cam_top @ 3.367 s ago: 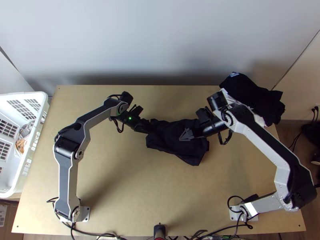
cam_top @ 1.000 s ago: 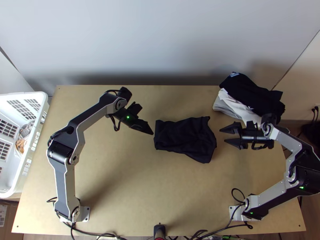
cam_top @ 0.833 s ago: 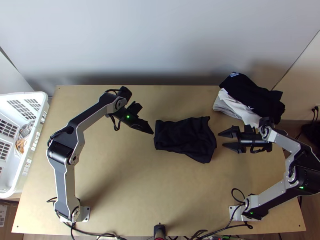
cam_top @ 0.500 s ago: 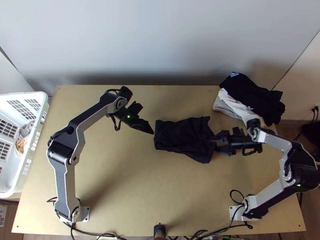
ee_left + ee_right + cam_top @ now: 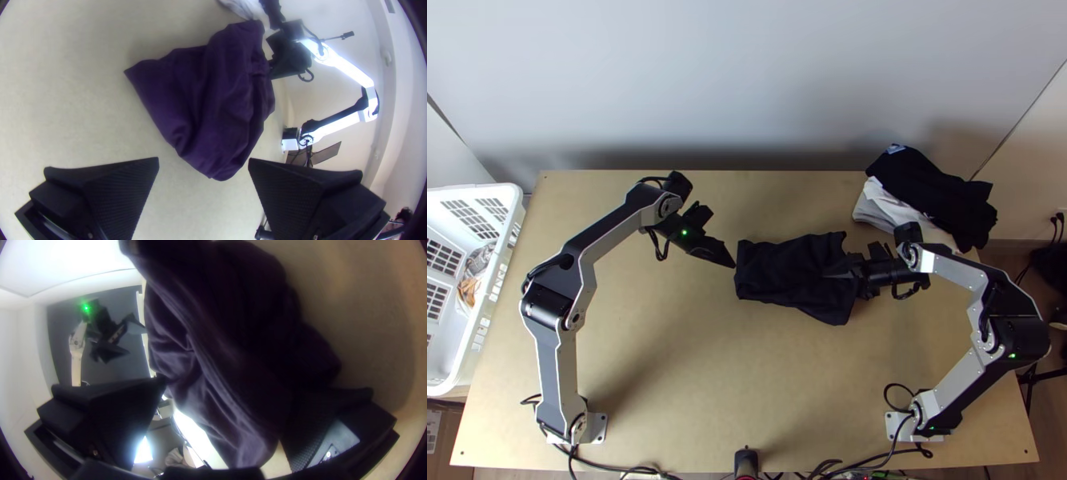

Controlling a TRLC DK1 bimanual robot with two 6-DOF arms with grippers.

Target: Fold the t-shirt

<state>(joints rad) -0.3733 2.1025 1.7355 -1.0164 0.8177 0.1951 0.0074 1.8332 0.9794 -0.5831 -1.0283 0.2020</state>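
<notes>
Dark t-shirt (image 5: pixel 787 276) rumpled on mid table (image 5: pixel 667 384), probably light, limp; pinch all layers at 3 o'clock, where right gripper (image 5: pixel 226 389) straddles it, unclamped. Left gripper (image 5: pixel 203 159) spread, empty, just off 9 o'clock edge.

- Arms, two noted: left arm (image 5: pixel 615 234), right arm (image 5: pixel 953 392).
- Claws, two verified: left claw (image 5: pixel 725 258), right claw (image 5: pixel 843 278).
- Dark t-shirt (image 5: pixel 787 276): one.
- Clothes pile (image 5: pixel 939 196): one.
- White basket (image 5: pixel 475 190): one.
- Bench (image 5: pixel 667 384): one.
</notes>
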